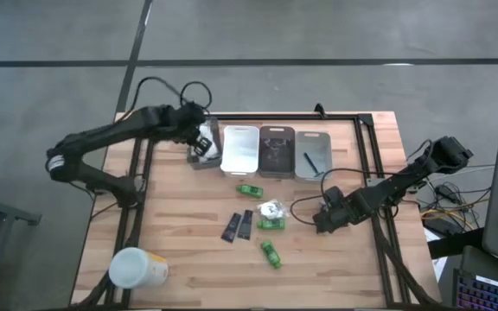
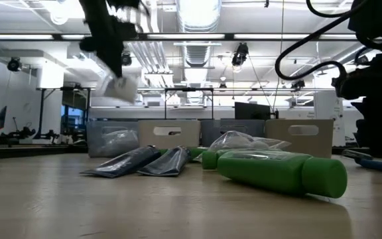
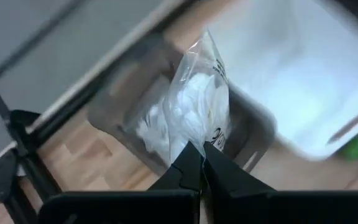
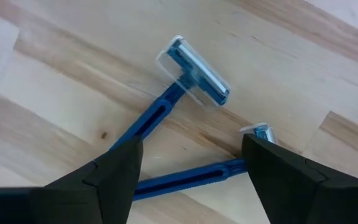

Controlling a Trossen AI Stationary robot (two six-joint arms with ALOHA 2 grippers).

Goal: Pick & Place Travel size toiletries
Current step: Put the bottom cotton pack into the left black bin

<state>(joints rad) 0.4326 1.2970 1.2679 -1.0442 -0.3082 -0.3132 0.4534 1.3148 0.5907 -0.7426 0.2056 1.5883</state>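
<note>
Left gripper (image 3: 202, 163) is pinched tight on the lower edge of a clear packet (image 3: 197, 102) of white cotton rounds, holding it in the air right above the grey bin (image 3: 253, 134) at the left end of the bin row. That bin seems to hold another white packet already. Beside it sit the white bin (image 1: 239, 149), a dark bin (image 1: 277, 152) and a last grey bin (image 1: 312, 154) with a thin dark stick in it.

Right gripper (image 4: 191, 168) hovers low over the counter (image 1: 188, 259) at its right side, its fingers spread wide with nothing between them yet. Two blue razors lie there: one razor (image 4: 185, 84) with a capped head, and a second razor (image 4: 194, 175) running between the fingertips.

Still loose mid-counter: a green tube (image 1: 249, 190), another green tube (image 1: 271, 253), a third green piece (image 1: 271, 224), two black sachets (image 1: 239, 226) and a white packet (image 1: 271, 208). A white-and-yellow cup (image 1: 137, 268) stands at the near left corner.

We judge the left arm has just lifted the packet out of the left grey bin; next it needs to open squarely over the white bin so the limp packet falls inside, not on the rim. The right arm likely needs to descend and close on one razor handle only, without catching the other one.
</note>
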